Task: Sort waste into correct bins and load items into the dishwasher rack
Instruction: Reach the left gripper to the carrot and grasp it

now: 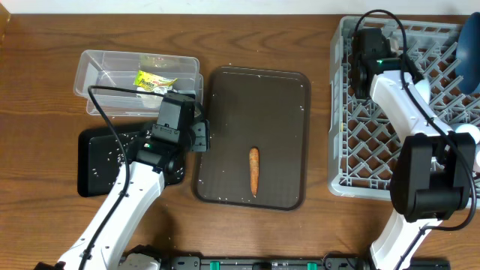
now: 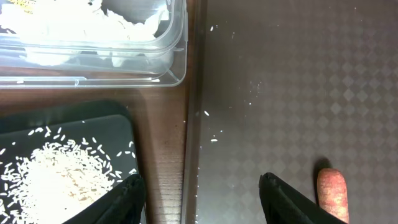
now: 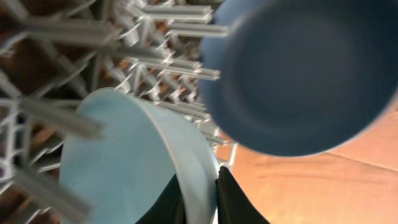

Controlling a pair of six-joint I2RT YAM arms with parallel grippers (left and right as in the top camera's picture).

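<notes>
From my seat the overhead view is filled by a brown wooden table (image 1: 45, 67), and I can see nothing of the room beyond it. A large square grey plastic rack (image 1: 352, 150) sits at the right and a dark-brown rectangular serving tray (image 1: 277, 97) in the middle. At the left, a clear plastic rectangular tub (image 1: 97, 64) lies just beyond a shallow black rectangular tray (image 1: 94, 150). The small orange carrot piece (image 1: 253, 170) lies on the serving tray, and the small yellow wrapper (image 1: 154, 79) is in the tub. My left wrist camera adds what the overhead does not make out. It shows crumpled white tissue (image 2: 81, 31) in the tub and a heap of white rice grains (image 2: 56, 177) in the black tray. It also shows the left gripper (image 2: 200, 186) spread wide and empty over the serving tray's edge. The right wrist camera shows the right gripper (image 3: 200, 199) pinched on the rim of a bowl with a pale-blue inside (image 3: 118, 162). The bowl sits among the rack's pegs, beside the large dark-blue round plate (image 3: 305, 74).
</notes>
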